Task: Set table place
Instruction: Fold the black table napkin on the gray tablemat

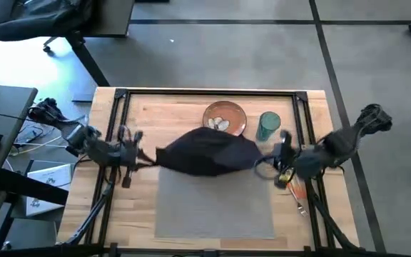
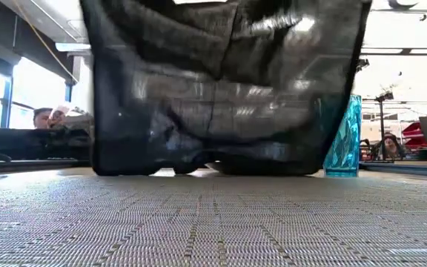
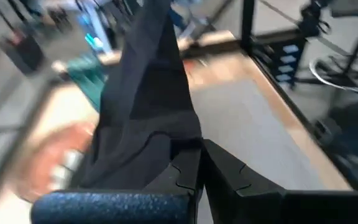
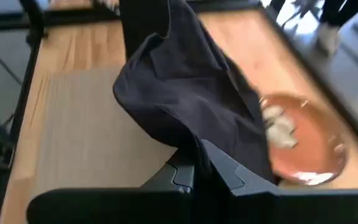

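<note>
The black cloth napkin (image 1: 207, 151) hangs stretched between my two grippers above the far edge of the grey woven placemat (image 1: 214, 203). My left gripper (image 1: 147, 158) is shut on its left end, my right gripper (image 1: 261, 161) on its right end. In the low view the napkin (image 2: 224, 89) sags like a curtain, its lower edge near the placemat (image 2: 213, 222). The orange-brown plate (image 1: 225, 118) lies behind it on the table (image 1: 141, 214). My left gripper pinches the napkin's left end (image 3: 180, 144) between its two fingers, coming level from the table's left. The cloth is bunched there and runs away from the fingers, lifted. My right gripper pinches the napkin's right end (image 4: 194, 144) between its two fingers, level from the table's right. The cloth is gathered at the fingers and sags toward the middle.
A teal glass (image 1: 268, 126) stands right of the plate, close behind my right gripper. Orange-handled cutlery (image 1: 295, 191) lies at the placemat's right, beside the black frame rail (image 1: 312, 153). The near part of the placemat is bare.
</note>
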Controlling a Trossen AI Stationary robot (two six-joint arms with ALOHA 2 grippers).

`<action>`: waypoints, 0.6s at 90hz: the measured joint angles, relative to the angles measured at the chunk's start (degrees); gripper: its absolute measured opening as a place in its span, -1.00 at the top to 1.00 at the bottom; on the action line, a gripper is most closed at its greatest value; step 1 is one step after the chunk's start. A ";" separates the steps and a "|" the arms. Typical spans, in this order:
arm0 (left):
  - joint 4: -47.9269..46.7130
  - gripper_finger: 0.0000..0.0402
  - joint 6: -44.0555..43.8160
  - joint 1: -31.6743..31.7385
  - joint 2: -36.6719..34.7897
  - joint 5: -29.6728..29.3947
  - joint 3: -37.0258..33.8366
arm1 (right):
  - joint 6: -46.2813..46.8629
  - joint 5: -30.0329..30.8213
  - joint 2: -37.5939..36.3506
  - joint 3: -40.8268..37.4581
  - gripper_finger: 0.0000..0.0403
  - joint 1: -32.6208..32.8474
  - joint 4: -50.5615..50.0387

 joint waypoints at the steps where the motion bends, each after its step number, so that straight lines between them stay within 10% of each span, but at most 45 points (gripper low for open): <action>1: 0.33 1.00 -0.64 -0.44 0.23 -0.13 -0.39 | 0.66 -0.03 0.53 -0.29 1.00 0.37 0.00; 54: 18.05 1.00 -22.19 -16.17 25.48 -2.41 -6.64 | 24.21 -3.18 26.83 -6.99 1.00 15.76 15.91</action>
